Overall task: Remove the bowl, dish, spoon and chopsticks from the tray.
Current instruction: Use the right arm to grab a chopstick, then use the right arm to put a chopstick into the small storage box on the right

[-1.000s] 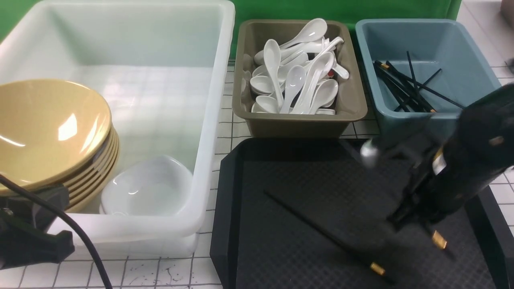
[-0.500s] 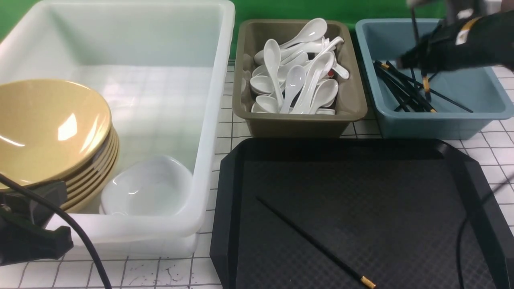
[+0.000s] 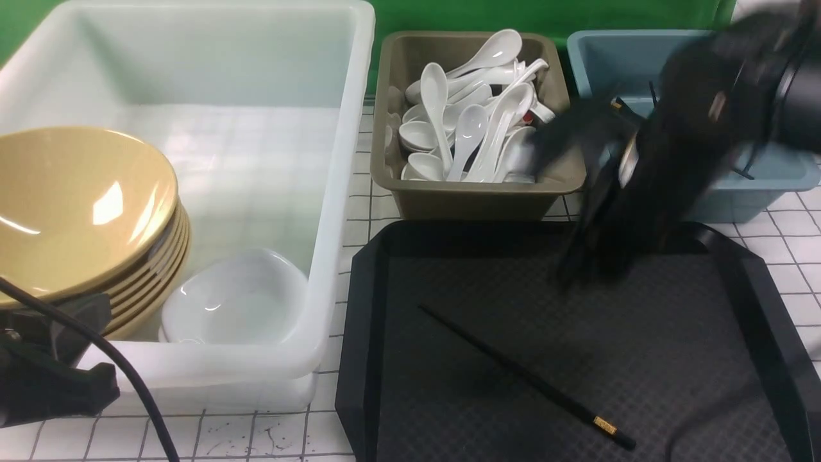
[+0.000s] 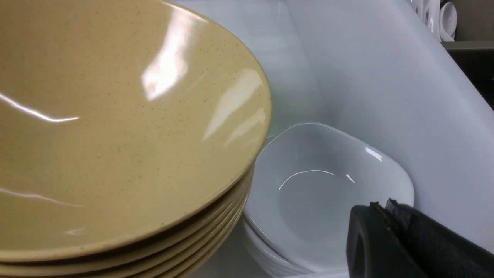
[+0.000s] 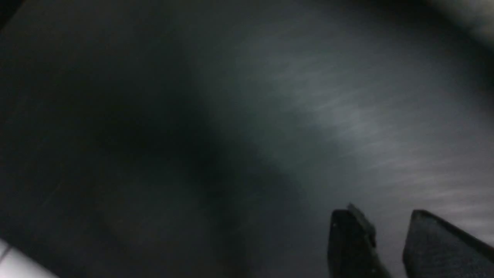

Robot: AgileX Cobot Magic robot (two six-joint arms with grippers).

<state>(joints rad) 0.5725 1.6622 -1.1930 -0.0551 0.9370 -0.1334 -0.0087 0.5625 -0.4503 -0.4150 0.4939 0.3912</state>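
One black chopstick with a gold band lies slanted on the black tray. My right gripper is a blur above the tray's far right part, well apart from the chopstick. In the right wrist view the right gripper is open and empty over the dark tray surface. The tan bowls are stacked in the white tub, with the white dish beside them. My left gripper is shut and empty at the tub's near left edge, next to the bowl stack.
A brown bin behind the tray holds many white spoons. A blue-grey bin at the back right is half hidden by my right arm. My left arm sits at the tub's near left corner.
My right gripper lifted one chopstick from the tray to the blue-grey bin, let it go, and swung back down over the tray. The other chopstick shifted slightly.
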